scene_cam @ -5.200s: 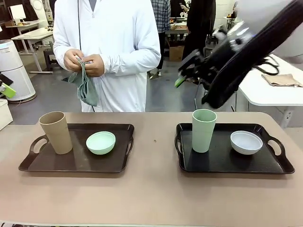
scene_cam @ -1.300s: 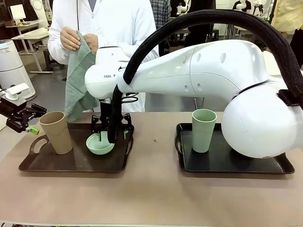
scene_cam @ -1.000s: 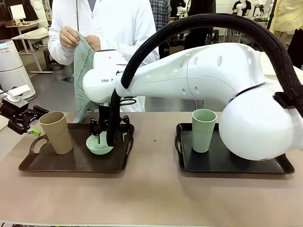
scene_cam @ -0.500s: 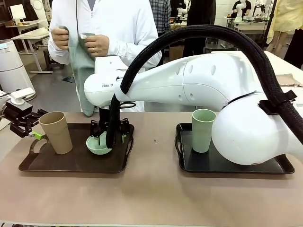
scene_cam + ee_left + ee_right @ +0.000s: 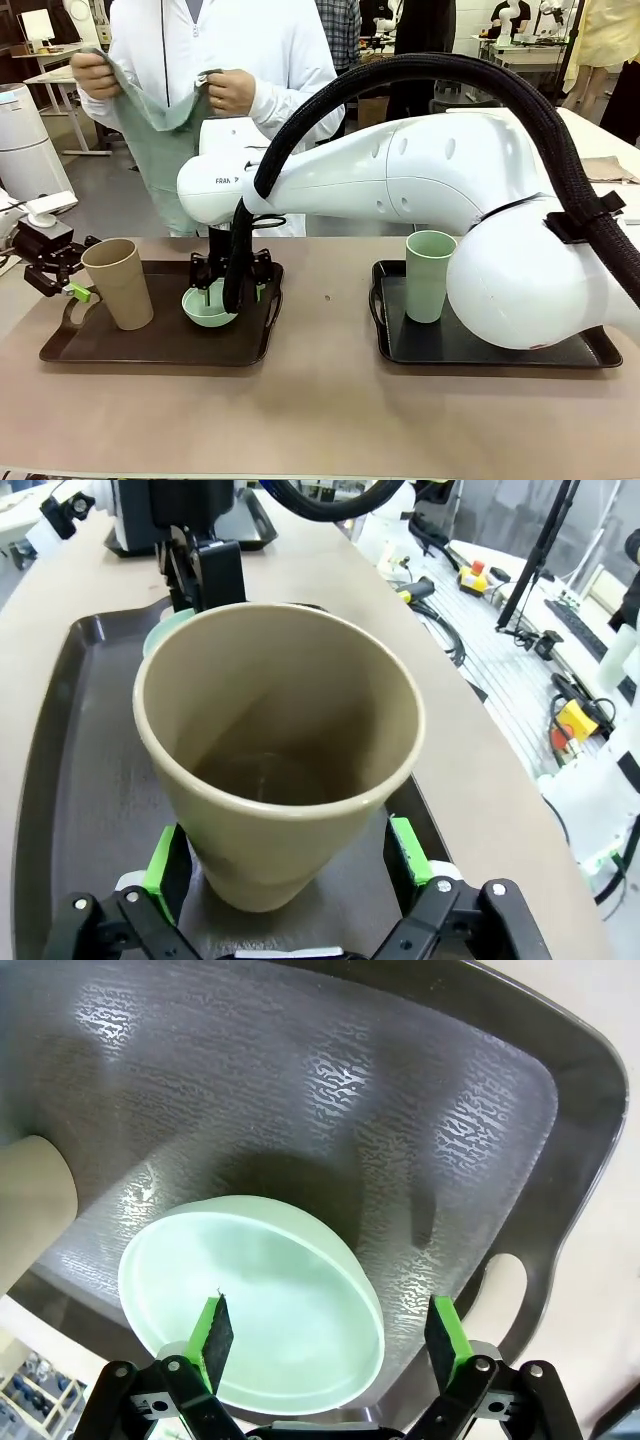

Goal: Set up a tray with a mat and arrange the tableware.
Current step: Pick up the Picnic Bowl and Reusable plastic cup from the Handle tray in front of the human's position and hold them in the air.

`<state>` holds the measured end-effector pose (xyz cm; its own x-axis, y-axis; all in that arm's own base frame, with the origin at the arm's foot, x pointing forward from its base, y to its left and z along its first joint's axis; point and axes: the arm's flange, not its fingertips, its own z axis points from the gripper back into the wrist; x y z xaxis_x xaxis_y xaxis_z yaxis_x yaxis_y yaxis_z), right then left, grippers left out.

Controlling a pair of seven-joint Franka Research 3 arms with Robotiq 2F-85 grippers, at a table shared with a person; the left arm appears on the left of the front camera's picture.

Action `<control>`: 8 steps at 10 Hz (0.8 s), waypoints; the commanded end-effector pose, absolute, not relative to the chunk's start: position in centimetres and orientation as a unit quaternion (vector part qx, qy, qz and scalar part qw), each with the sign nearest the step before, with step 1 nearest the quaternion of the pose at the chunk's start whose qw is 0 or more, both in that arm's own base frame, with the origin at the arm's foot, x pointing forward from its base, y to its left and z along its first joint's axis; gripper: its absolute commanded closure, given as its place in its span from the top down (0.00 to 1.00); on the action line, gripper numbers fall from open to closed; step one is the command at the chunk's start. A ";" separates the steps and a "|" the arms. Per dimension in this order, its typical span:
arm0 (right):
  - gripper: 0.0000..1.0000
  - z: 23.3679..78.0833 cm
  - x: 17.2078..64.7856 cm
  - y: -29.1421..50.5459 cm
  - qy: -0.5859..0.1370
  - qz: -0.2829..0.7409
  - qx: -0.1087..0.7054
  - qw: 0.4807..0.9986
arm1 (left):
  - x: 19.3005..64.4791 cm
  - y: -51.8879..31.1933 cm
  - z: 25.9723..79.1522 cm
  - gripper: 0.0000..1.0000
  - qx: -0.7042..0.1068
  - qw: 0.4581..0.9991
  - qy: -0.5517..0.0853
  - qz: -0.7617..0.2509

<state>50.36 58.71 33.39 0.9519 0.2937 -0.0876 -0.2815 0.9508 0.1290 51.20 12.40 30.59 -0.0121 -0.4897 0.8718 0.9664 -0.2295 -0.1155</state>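
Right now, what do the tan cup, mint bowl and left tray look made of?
Tan cup: likely matte plastic or fibre composite; dull, even surface, thick rim.
Mint bowl: smooth plastic or melamine; soft satin sheen.
Left tray: dark hard plastic; fine textured floor catching glare.

My right gripper (image 5: 328,1305) hangs spread across the mint green bowl (image 5: 250,1290), one pad inside, the other beyond its rim over the dark tray (image 5: 300,1080). The tan cup (image 5: 30,1200) stands near.

cup (image 5: 118,280) left of bowl (image 5: 210,305), on tray (image 5: 150,345)
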 end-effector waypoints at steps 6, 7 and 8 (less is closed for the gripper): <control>0.00 33.3 51.1 59.6 0.040 0.162 0.058 0.984 | 52.2 9.8 29.5 1.00 -0.454 0.516 -0.272 -0.673; 0.00 33.3 51.1 59.6 0.040 0.163 0.059 0.984 | 52.4 9.5 29.4 0.77 -0.464 0.510 -0.277 -0.669; 0.00 33.3 51.1 59.6 0.039 0.165 0.059 0.984 | 52.5 9.4 29.4 0.51 -0.468 0.508 -0.276 -0.669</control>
<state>50.33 58.81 33.17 0.9468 0.3103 -0.0847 -0.2979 0.9453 0.1329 52.01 9.15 29.39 -0.0247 -0.4505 0.8924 0.9428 -0.3074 -0.1291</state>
